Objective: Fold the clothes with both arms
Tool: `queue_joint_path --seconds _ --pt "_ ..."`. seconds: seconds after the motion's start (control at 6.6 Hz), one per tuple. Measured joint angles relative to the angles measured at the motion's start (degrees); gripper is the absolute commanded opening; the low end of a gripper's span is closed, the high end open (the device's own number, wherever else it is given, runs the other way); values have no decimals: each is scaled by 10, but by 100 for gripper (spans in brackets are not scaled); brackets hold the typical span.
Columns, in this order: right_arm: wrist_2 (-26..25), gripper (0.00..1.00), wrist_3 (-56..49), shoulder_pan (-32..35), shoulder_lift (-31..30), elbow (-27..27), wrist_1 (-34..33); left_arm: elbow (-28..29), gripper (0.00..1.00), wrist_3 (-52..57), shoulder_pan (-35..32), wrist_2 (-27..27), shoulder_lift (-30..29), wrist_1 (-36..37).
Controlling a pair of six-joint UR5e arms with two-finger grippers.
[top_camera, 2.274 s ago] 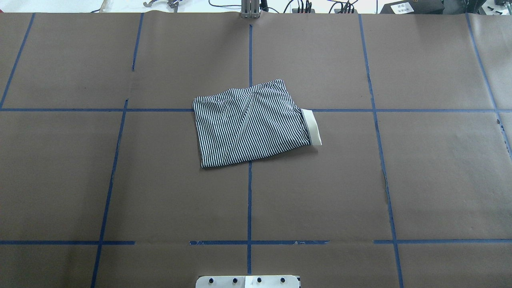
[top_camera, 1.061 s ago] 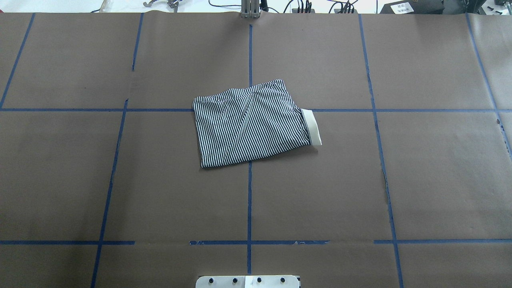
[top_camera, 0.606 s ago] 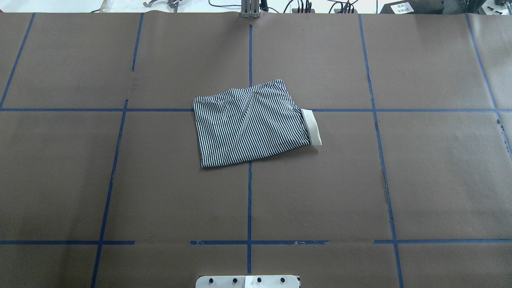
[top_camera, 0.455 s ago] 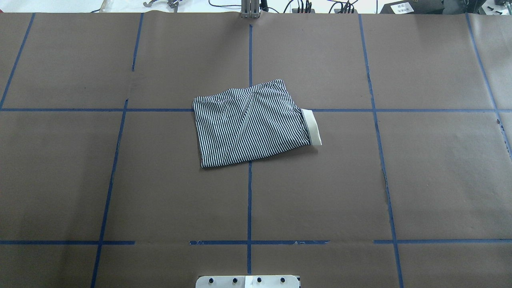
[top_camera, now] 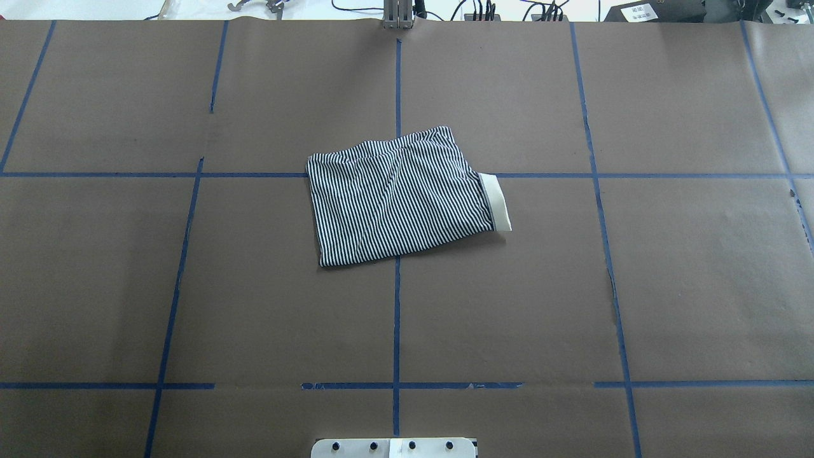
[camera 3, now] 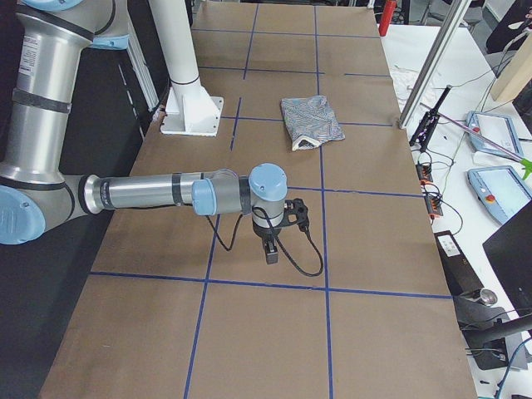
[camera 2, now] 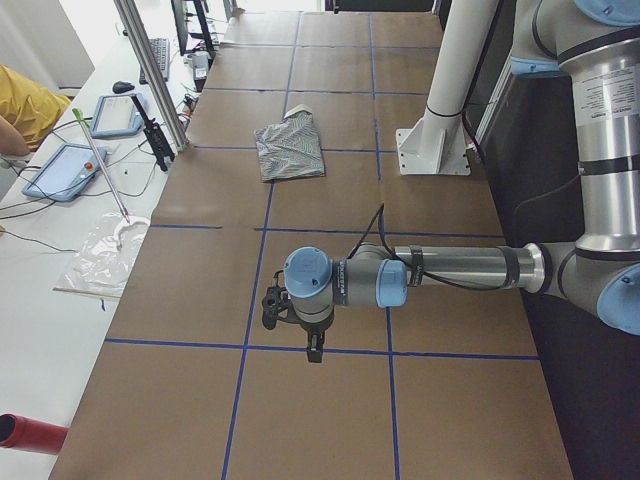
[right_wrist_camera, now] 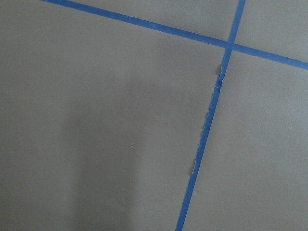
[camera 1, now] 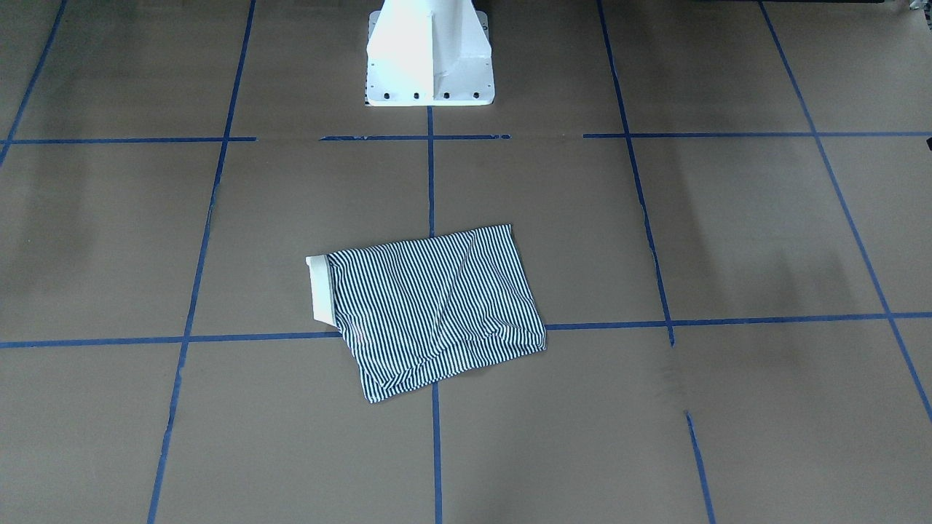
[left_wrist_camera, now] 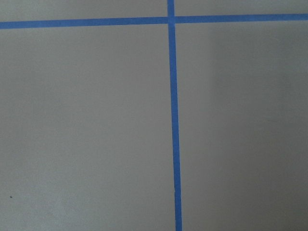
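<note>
1. A striped polo shirt (top_camera: 397, 200) lies folded into a compact, slightly skewed rectangle at the middle of the table (top_camera: 668, 286). It sits flat on brown paper, across the crossing of two blue tape lines (top_camera: 397, 318).
2. A cream band (top_camera: 495, 202) sticks out from the bundle's edge on the robot's right side. No placket or chest patch shows on the upper face.
3. Neither arm enters the overhead or the front-facing view, where the shirt (camera 1: 433, 313) lies alone in front of the white pedestal (camera 1: 429, 54).
4. Seen from the table's left end, the left arm (camera 2: 450, 268) reaches out level over the paper. The left gripper (camera 2: 313, 345) points down, well apart from the shirt (camera 2: 290, 148) far along the table. Its jaws are apart.
5. From the right end, the right arm (camera 3: 150, 193) stretches out the same way. The right gripper (camera 3: 271, 249) also points down, with a black cable looping beside it, well apart from the shirt (camera 3: 311, 121). Its jaw state cannot be told.
6. Both wrist cameras show only brown paper and crossing blue tape, ragged-edged under the right wrist.
</note>
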Motion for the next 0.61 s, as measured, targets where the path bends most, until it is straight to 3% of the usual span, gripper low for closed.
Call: queue_joint_path --seconds 0.61 --pt "0 100 0 0 -3 -1 0 -5 100 0 -1 1 1 0"
